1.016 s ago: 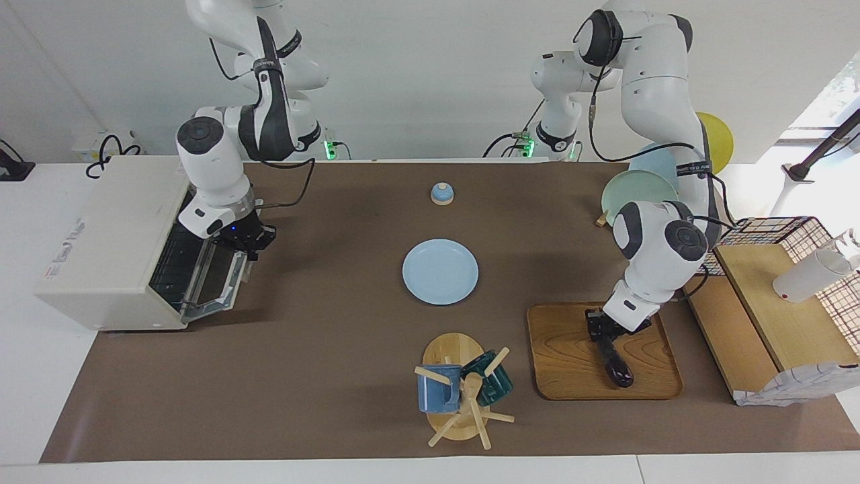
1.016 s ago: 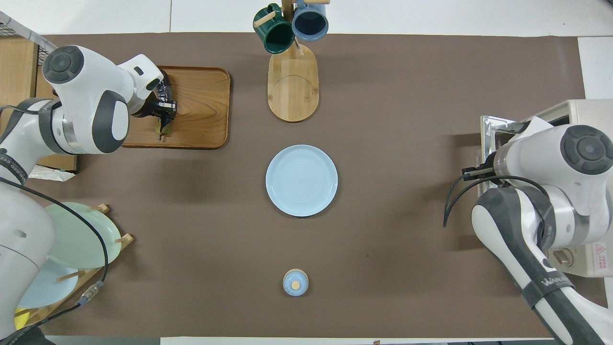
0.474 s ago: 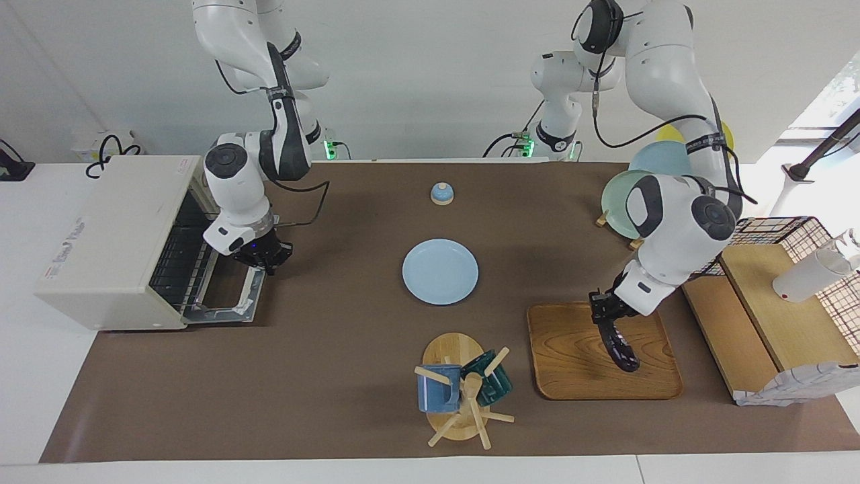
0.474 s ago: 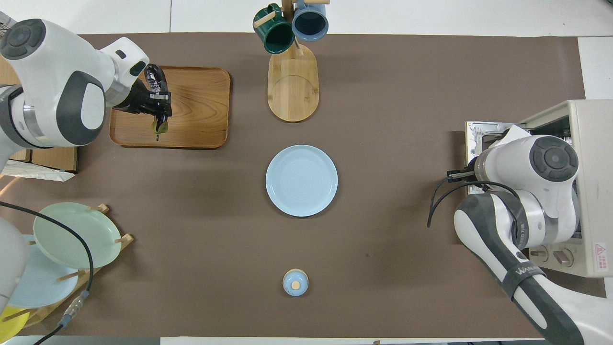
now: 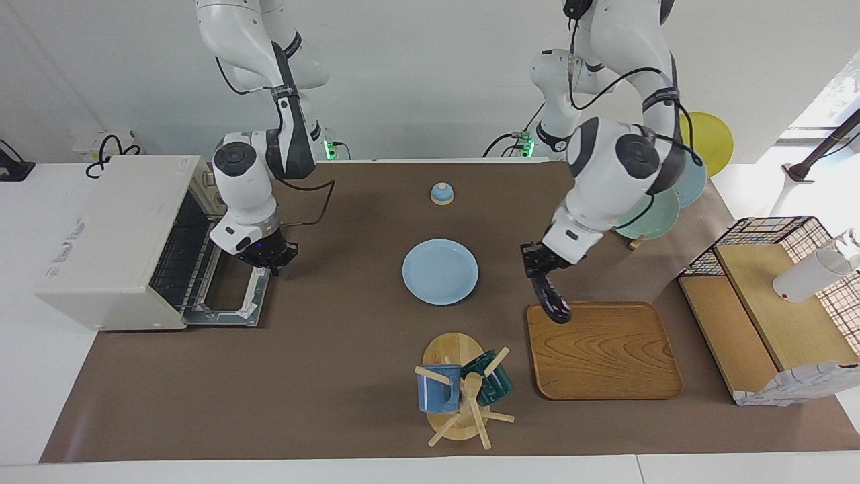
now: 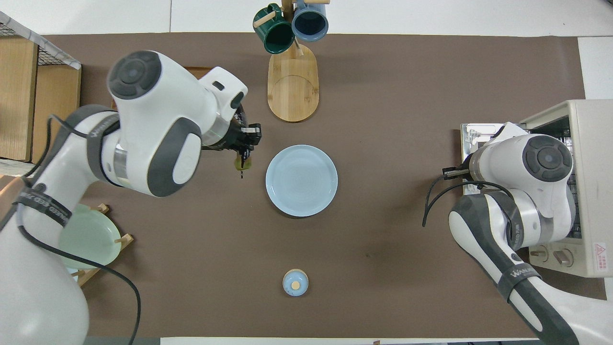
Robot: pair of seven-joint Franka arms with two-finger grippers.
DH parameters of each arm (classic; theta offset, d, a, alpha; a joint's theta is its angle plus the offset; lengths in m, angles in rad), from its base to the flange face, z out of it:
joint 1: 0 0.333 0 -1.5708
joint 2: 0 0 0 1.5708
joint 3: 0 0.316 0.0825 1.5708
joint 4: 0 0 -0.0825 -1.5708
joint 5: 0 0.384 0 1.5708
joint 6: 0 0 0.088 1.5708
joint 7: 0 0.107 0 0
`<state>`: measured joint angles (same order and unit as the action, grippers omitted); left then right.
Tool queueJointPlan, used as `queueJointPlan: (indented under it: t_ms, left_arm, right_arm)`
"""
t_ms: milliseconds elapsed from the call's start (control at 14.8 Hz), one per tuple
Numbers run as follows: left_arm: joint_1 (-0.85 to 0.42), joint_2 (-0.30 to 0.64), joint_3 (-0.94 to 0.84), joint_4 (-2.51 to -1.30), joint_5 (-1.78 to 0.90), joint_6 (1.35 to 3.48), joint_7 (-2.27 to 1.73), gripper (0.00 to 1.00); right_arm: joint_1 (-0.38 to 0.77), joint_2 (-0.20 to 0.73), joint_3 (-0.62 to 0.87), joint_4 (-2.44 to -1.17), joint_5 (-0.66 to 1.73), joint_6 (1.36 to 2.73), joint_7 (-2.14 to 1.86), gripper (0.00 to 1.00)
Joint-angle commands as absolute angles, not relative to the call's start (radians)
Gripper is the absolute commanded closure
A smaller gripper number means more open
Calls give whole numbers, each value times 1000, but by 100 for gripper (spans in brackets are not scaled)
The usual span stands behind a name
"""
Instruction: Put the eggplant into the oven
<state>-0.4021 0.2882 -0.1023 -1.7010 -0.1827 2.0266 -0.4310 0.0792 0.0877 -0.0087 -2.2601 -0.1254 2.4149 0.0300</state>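
Note:
The dark purple eggplant (image 5: 552, 302) hangs in the air from my left gripper (image 5: 537, 263), which is shut on its stem end. It hangs over the wooden tray's (image 5: 605, 349) corner nearest the blue plate (image 5: 440, 271). In the overhead view only the eggplant's greenish tip (image 6: 239, 163) shows below the left gripper (image 6: 245, 139). The cream oven (image 5: 114, 235) stands at the right arm's end, its door (image 5: 232, 296) dropped flat and the rack showing. My right gripper (image 5: 269, 259) is shut and empty just over the door's outer edge.
A mug tree (image 5: 460, 390) with two mugs stands beside the tray. A small blue lidded pot (image 5: 441, 193) sits near the robots. A plate rack (image 5: 655, 208) and a wire-sided wooden shelf (image 5: 772, 289) stand at the left arm's end.
The left arm lifted the eggplant off the tray and carried it toward the plate. The oven door dropped from half open to flat, and the right gripper went down with it.

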Motion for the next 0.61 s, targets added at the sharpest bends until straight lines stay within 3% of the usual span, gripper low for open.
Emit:
queueJointPlan:
  t_ms: [0, 203, 542]
  left_arm:
    - [-510, 224, -81, -1857, -204, 2170, -491, 100]
    - [-603, 282, -80, -1873, -204, 2253, -546, 100]
    - [-644, 339, -80, -1881, -204, 2305, -551, 100]
  right_arm:
    - [136, 91, -12, -2226, -144, 2401, 55, 1]
    - [135, 80, -11, -2223, -144, 2330, 52, 0]
    - [140, 89, -9, -2162, -39, 2290, 8, 0]
